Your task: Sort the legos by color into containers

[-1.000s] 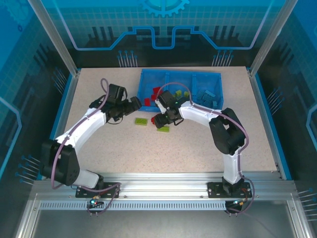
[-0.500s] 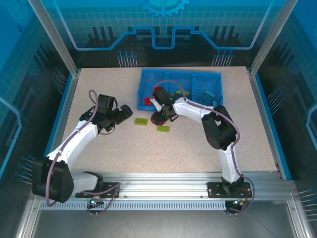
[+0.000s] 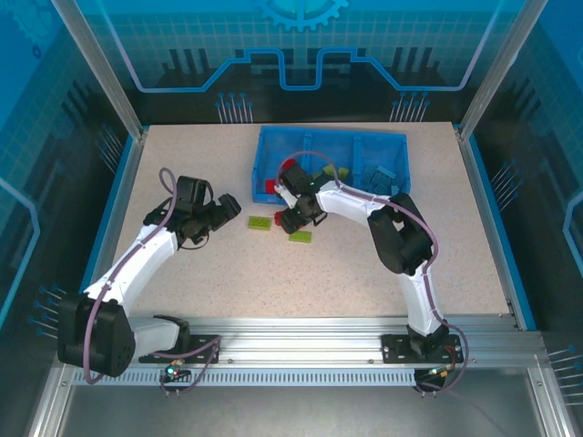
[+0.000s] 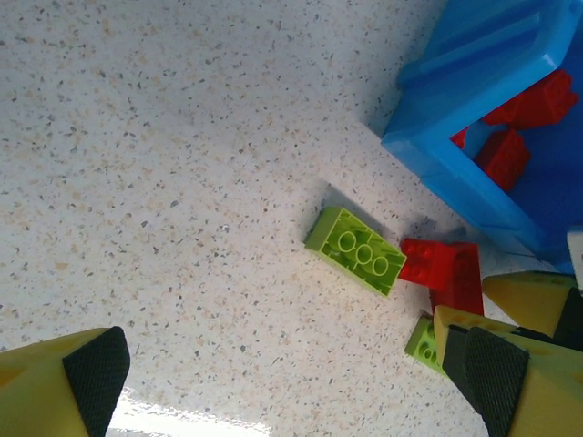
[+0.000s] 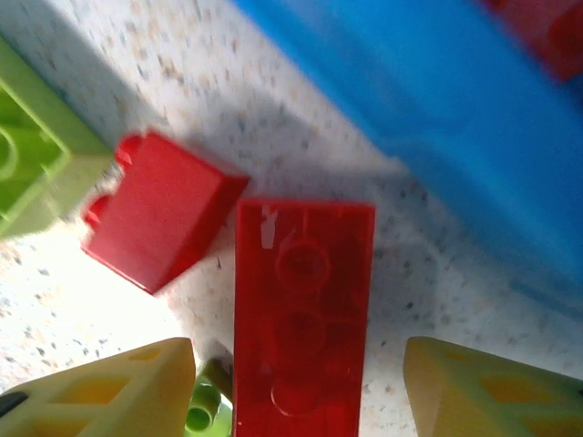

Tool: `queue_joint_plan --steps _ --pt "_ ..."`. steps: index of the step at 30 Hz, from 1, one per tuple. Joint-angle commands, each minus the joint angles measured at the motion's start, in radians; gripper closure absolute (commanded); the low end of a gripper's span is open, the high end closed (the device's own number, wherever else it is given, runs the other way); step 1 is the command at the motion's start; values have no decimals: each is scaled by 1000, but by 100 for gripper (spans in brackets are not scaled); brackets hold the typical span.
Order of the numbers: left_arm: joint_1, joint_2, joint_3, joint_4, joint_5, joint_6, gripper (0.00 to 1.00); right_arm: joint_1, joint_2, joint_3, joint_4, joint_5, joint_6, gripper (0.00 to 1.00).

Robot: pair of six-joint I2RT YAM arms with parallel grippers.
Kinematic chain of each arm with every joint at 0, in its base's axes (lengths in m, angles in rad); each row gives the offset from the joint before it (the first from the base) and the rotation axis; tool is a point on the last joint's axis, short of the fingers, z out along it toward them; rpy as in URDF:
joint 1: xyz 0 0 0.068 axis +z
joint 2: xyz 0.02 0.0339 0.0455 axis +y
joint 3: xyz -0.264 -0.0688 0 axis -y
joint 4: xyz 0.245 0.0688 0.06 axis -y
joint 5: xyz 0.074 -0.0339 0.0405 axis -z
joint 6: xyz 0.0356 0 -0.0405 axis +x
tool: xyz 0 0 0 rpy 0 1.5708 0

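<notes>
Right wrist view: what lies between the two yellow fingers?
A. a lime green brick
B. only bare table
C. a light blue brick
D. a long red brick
D: a long red brick lies on the table between the fingers of the right gripper, with a gap showing on each side of it.
</notes>
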Motion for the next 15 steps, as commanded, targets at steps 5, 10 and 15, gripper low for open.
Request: queue_joint_plan --steps 5,10,15 --pt "10 -22 -22 -5 3 -20 1 13 -85 -53 7 -12 5 35" --pt "10 -23 -24 -5 6 -20 1 4 -40 -10 -11 5 -3 35" --pt "10 -30 -34 -5 1 -21 1 2 9 41 -27 3 -28 36"
